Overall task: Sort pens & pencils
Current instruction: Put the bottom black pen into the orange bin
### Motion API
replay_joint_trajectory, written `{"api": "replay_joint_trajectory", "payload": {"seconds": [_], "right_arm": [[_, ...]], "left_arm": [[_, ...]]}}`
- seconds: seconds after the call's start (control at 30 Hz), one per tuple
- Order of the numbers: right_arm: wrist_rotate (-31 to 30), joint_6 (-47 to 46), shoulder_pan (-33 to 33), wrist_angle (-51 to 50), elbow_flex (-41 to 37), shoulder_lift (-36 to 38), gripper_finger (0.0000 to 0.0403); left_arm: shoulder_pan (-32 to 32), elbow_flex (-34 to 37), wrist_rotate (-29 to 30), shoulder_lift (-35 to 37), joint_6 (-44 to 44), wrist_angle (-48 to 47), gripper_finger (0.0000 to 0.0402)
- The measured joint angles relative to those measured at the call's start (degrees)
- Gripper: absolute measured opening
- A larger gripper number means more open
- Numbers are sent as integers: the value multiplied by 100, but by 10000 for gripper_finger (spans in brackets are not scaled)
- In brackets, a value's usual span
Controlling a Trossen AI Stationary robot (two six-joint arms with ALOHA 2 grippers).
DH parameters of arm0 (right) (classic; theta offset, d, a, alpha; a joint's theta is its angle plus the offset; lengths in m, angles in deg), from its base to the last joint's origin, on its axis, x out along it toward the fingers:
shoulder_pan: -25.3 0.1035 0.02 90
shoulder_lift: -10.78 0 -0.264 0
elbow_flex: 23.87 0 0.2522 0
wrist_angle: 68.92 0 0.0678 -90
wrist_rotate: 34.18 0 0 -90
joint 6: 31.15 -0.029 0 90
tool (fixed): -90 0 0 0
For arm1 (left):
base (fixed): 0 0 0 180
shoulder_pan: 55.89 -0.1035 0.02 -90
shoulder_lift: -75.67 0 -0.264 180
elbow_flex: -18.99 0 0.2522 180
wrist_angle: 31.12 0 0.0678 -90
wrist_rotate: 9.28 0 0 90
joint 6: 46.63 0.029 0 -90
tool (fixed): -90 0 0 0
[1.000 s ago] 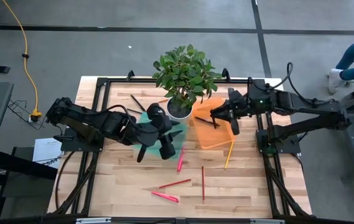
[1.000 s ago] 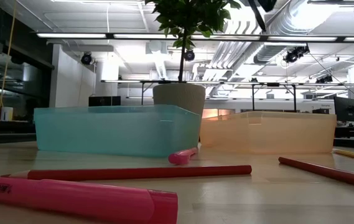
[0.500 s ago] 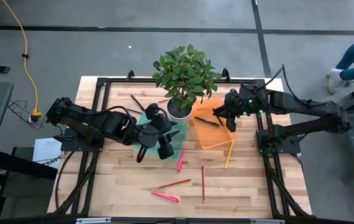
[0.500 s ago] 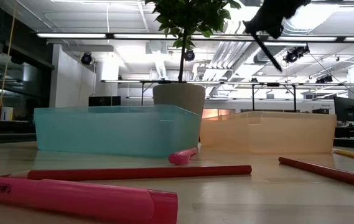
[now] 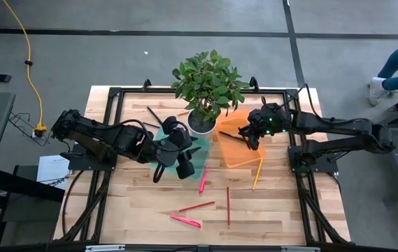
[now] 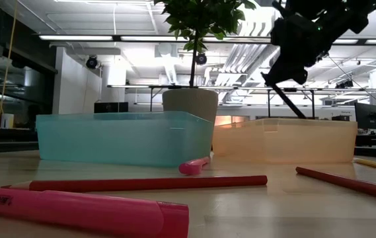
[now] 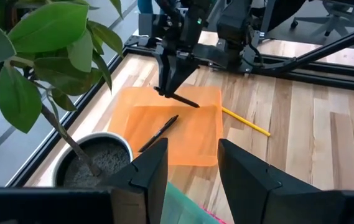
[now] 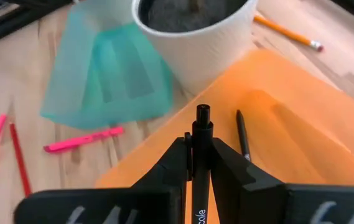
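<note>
My right gripper [image 5: 253,136] hangs over the orange bin [image 5: 237,148], shut on a black pen [image 7: 184,100] whose free end [image 6: 292,102] slants down toward the bin. A second black pen [image 8: 242,133] lies flat on the bin's floor. My left gripper [image 7: 192,180] stands open and empty above the teal bin [image 5: 178,150]. On the bare table lie pink pens [image 5: 202,179] [image 5: 185,221], red pencils [image 5: 196,206] [image 5: 228,206] and a yellow pencil [image 5: 257,173]. My right gripper pinches the black pen's barrel [image 8: 201,146] between its two fingers [image 8: 175,163]. The pen runs along the fingers, its end [image 8: 202,112] sticking out ahead of them. The fingers slant downward from the table's right side. The pen is lifted clear above the orange bin.
A potted plant [image 5: 208,84] in a white pot [image 5: 201,123] stands at the far edge between the two bins. Another black pen [image 5: 154,114] lies far left of the pot, and a yellow pencil [image 8: 285,31] beyond it. The near half of the table holds only the loose sticks.
My right gripper has come down and a little toward the table's left, over the orange bin, tipping as it went; it stays shut on the black pen, which has dropped into the low view with it.
</note>
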Motion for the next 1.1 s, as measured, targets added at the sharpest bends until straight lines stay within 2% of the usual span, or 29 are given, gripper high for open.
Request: {"api": "replay_joint_trajectory", "payload": {"seconds": [0.47,0.83,1.1], "right_arm": [[367,42,-296,417,34,-1198,28],[392,241,-382,148,448,-1585,62],[538,252,-405,229,463,-1731,67]], "left_arm": [[2,0,-1,2,-129,-14,127],[2,0,-2,7,-169,-98,127],[2,0,-2,9,-170,-134,127]]}}
